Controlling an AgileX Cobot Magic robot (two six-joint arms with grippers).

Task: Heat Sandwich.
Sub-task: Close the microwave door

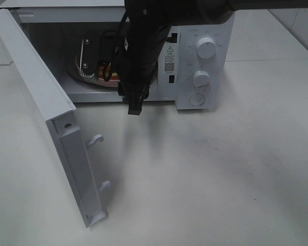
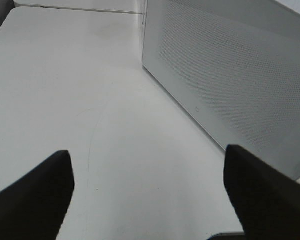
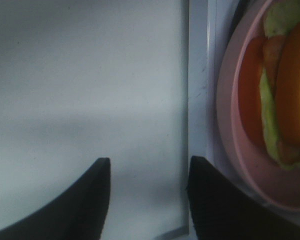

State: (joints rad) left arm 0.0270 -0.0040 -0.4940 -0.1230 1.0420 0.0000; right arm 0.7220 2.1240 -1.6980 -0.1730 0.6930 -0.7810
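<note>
White bench (image 1: 220,169) carries an open white microwave oven (image 1: 187,51) holding an orange-crusted, lettuce-layered sandwich (image 3: 290,75) on a round pink plate (image 3: 240,165). Left jaws and right jaws stand apart, empty.

Arm (image 1: 138,46) across open microwave (image 1: 187,64) mouth

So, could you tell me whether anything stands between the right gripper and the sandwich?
Nothing visible does, apart from the plate's rim. The right gripper is open and empty; the sandwich lies beside it on the plate inside the microwave, whose door is open.
</note>
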